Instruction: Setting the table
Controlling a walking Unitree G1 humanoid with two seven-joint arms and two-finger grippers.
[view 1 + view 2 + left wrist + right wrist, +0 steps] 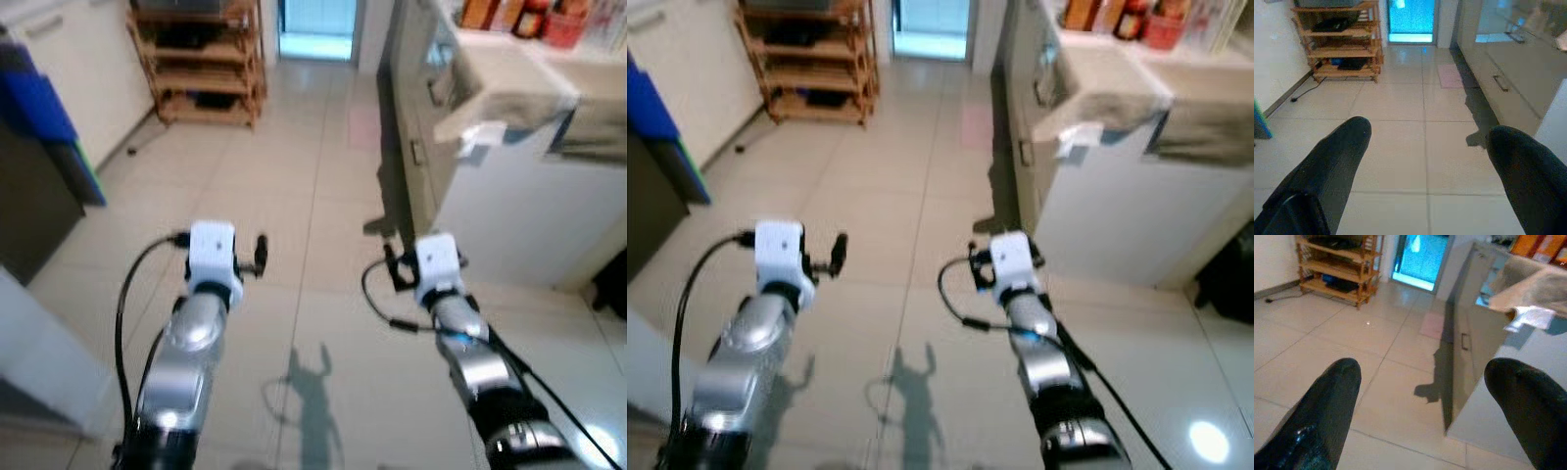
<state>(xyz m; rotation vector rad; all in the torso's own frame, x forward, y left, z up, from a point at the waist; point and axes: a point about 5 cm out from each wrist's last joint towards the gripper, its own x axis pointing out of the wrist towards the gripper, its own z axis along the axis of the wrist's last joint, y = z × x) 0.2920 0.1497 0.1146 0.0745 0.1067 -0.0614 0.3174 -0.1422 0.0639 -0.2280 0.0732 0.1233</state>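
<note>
Both arms are held out forward over bare floor, and nothing for the table is in either pincer. The left gripper (1425, 161) has its 2 black fingers spread wide with only tiles between them; the right gripper (1422, 406) is spread just as wide and equally empty.

No plate, cup or cutlery can be made out, so the things to be laid cannot be placed from here. The likeliest source, as a judgement, is the counter (509, 73) ahead and to the robot's right, where blurred bottles and jars (519, 18) stand at the back and a pale cloth (490, 122) hangs over the near edge. The right arm is clearly the nearer of the 2 to that counter, with the white cabinet front (529, 211) just beyond its wrist; the left arm is well apart from it, toward the open middle of the room.

The surface below is a glossy tiled floor (294, 196) carrying the arms' shadows. Ahead stands a wooden shelf rack (201, 64) against the far wall, beside a bright doorway (315, 24). A dark blue object (44, 108) sits at the left edge
</note>
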